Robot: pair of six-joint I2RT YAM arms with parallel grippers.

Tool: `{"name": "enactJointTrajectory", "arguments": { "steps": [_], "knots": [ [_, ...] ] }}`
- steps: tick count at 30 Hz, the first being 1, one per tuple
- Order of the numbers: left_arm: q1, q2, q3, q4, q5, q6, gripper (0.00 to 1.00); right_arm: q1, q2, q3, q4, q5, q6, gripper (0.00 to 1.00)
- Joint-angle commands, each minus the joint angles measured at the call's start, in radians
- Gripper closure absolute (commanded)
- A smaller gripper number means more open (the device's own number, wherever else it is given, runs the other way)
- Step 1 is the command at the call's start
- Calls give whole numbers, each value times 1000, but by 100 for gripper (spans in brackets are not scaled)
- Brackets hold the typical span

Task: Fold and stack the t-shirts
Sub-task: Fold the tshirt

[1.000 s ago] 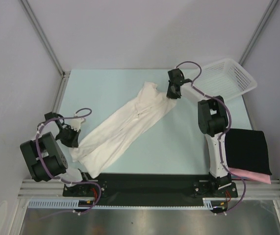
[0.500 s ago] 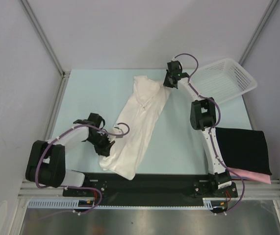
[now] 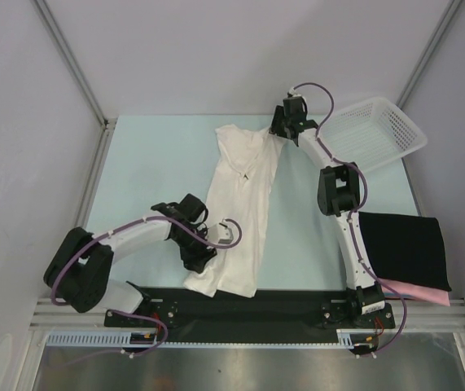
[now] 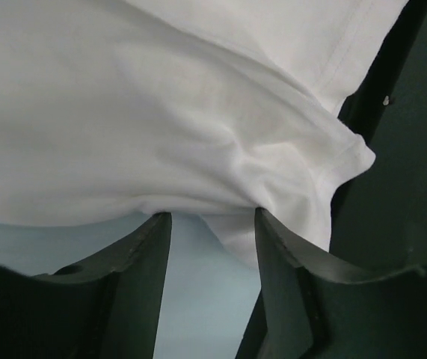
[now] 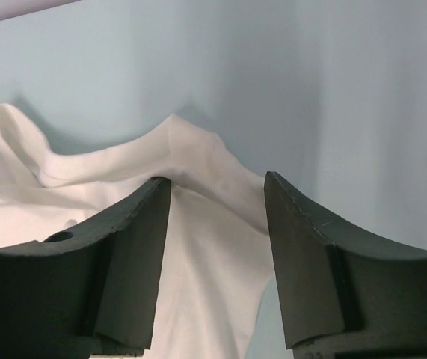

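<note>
White t-shirt point(image 3: 244, 191) swung round | left tool point(image 4: 213, 215), right tool point(image 5: 217, 182) clamp it

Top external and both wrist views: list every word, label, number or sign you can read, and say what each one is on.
No text can be read in any view.
White t-shirt: plain, with one small dark mark on it that is too small to read.
Black shirt, pink shirt, mesh basket: no print visible.

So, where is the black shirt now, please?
Top view: the black shirt lies folded at the near right, atop the pink shirt, beside the right arm.
</note>
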Motion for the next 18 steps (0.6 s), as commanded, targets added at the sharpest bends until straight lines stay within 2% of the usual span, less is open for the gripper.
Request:
{"name": "enactJointTrajectory", "arguments": {
  "steps": [1,4,7,9,13,16,18],
  "knots": [
    [-1,-120,10,-70,-23,-22,45,21,-154,-5,66,5,-46,42],
    [-1,-227,50,-168,-36,-17,34,37,-249,-51,40,34,-69,40],
    [12,-267,87,-242,-52,-22,33,60,-361,-154,26,74,-75,39],
    [20,-283,71,-218,-86,-54,32,66,-406,-207,0,95,-70,36],
    [38,-289,36,-104,-198,-123,32,52,-435,-206,-58,112,-89,33],
    [45,-297,33,-18,-250,-157,33,49,-423,-172,-135,88,-96,35],
    [48,-301,34,7,-287,-180,33,83,-461,-244,-242,92,-95,37]
  ]
}}
